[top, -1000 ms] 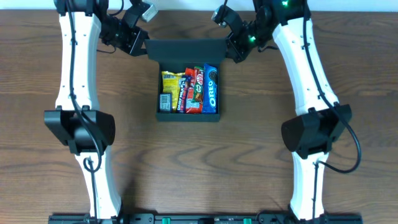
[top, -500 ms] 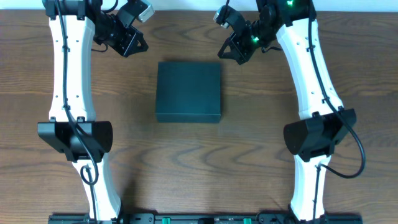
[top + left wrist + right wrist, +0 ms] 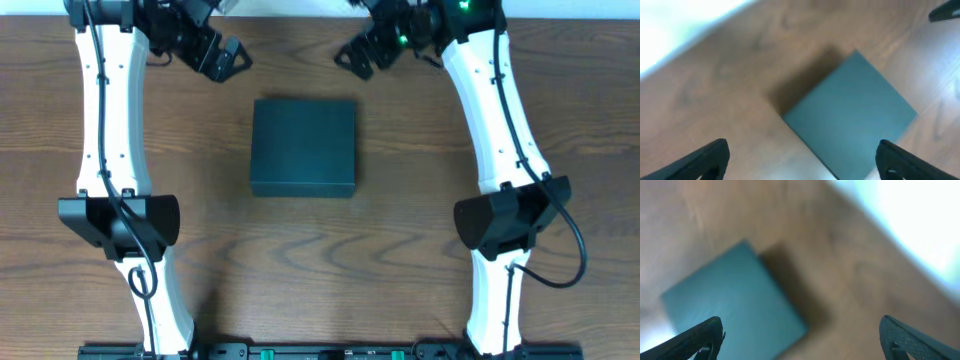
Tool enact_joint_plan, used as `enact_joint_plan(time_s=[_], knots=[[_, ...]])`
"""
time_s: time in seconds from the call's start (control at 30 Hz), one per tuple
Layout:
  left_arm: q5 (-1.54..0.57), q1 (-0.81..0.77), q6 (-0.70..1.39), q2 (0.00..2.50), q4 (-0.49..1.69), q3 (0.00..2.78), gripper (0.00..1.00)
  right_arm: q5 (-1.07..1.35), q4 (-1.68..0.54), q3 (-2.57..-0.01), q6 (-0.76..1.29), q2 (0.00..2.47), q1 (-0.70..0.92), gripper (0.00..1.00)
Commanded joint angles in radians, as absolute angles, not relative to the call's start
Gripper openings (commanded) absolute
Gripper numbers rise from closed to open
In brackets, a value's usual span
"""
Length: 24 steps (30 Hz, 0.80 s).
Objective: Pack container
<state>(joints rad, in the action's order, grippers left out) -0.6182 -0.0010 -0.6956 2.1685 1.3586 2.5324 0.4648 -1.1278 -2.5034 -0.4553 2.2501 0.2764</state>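
Observation:
The container [image 3: 303, 146], a dark teal box, lies flat on the middle of the wooden table with its lid down, so nothing inside shows. My left gripper [image 3: 232, 56] hangs open above the table behind the box's back left corner, holding nothing. Open too, my right gripper [image 3: 352, 57] hovers behind the back right corner, apart from the box. From the left wrist, the container [image 3: 852, 115] sits ahead of widely spread fingertips [image 3: 707, 159]. The right wrist view is blurred, with the container [image 3: 730, 302] at lower left between and beyond the spread fingertips [image 3: 700, 340].
The brown wooden table [image 3: 320, 260] surrounds the box on all sides. A pale wall strip [image 3: 300, 8] runs along the table's far edge. Both white arms [image 3: 110, 120] stand at the left and right sides, their bases at the near edge.
The box's lid came down over the snack packets. Both grippers then let go, opened wide and drew back and up from the box's back corners.

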Motion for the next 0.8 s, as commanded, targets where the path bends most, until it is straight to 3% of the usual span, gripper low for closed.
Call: enact_joint_plan(time_s=[0.0,0.13,0.33,0.53,0.77], knots=[[-0.702,-0.002,-0.692,2.082,1.269,2.556,0.95,0.461,-1.028,-2.556,-0.442,2.214,0.300,0.99],[-0.711,-0.002,-0.691,2.036,1.171,2.556,0.96,0.460,-0.900,-2.572,-0.442,2.213,0.314,0.99],[-0.703,0.074,-0.650,1.908,1.361,2.532,0.95,0.447,-1.005,-2.458,-0.443,2.071,0.312,0.99],[-0.700,0.260,-0.659,1.543,1.172,2.138,0.95,0.365,-0.797,-1.800,-0.469,1.548,0.263,0.99],[-0.669,0.173,-0.658,1.137,0.751,1.456,0.95,0.232,-0.469,-1.126,-0.554,0.959,0.253,0.99]])
